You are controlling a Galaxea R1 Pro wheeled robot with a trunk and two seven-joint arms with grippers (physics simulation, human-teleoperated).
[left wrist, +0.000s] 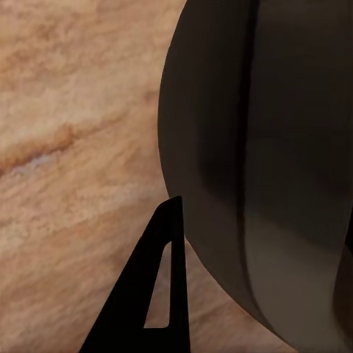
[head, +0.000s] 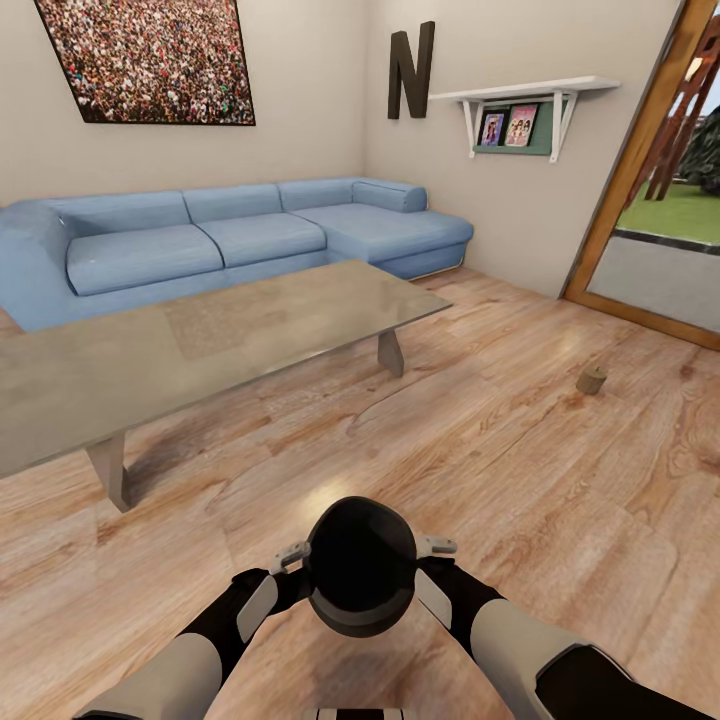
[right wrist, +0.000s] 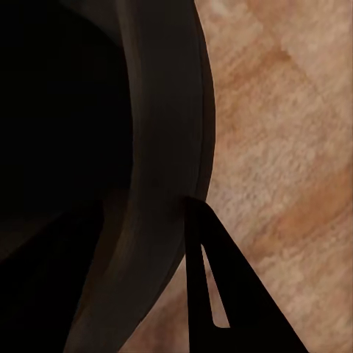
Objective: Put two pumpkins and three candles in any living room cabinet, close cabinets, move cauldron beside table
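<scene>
I've got the cauldron (head: pixel 361 577) pinned between both arms out in front of the trunk, mouth facing up toward my head cam, hanging over the wood floor (head: pixel 520 500). The left gripper (head: pixel 290 556) is at the pot's left side and the right gripper (head: pixel 437 547) is at its right side, so the pot sits squarely between the 2 claws.

On the left wrist cam, 1 dark finger (left wrist: pixel 151 290) shows with the cauldron's rounded wall (left wrist: pixel 265 169) just beside it, floor planks behind. On the right wrist cam, 1 finger (right wrist: pixel 213 287) sits outside the rim while the rim and wall (right wrist: pixel 165 147) run between it and the dark inside, so that claw looks clamped onto the rim. For the left claw I honestly cannot tell whether it's pinching the pot or just pressed against it, since only 1 finger is visible.

Ahead of the claws and off to the left is the long grey table (head: pixel 190 350), with the blue corner sofa (head: pixel 220 235) behind it. 1 candle (head: pixel 591 380) sits on the floor well ahead of the right claw and off to its right, near the open doorway (head: pixel 670 230). On the far wall there's a big letter N (head: pixel 411 70) and a small shelf (head: pixel 525 100).
</scene>
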